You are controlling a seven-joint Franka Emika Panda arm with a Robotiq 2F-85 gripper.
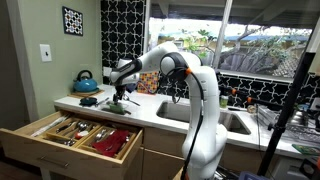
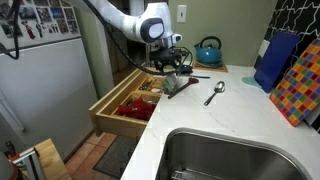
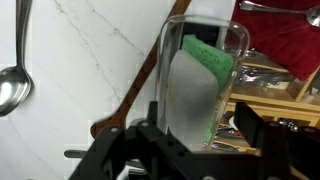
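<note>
My gripper (image 3: pixel 200 128) points down at the white counter (image 3: pixel 80 60) beside the open drawer. It also shows in both exterior views (image 1: pixel 122 95) (image 2: pixel 172 72). Its fingers are apart and stand on either side of a clear container with a green and grey-white sponge inside. A gap shows on the right side. This container lies on the counter's edge (image 2: pixel 183 87). A wooden spoon handle (image 3: pixel 135 85) runs under it. A metal spoon (image 3: pixel 10 90) (image 2: pixel 215 93) lies apart on the counter.
The open wooden drawer (image 1: pixel 70 135) (image 2: pixel 125 105) holds cutlery and a red cloth. A teal kettle (image 1: pixel 85 82) (image 2: pixel 208 50) stands at the back. There is a sink (image 2: pixel 230 155) (image 1: pixel 235 122), and blue (image 2: pixel 272 60) and multicoloured (image 2: pixel 300 85) boards lean on the wall.
</note>
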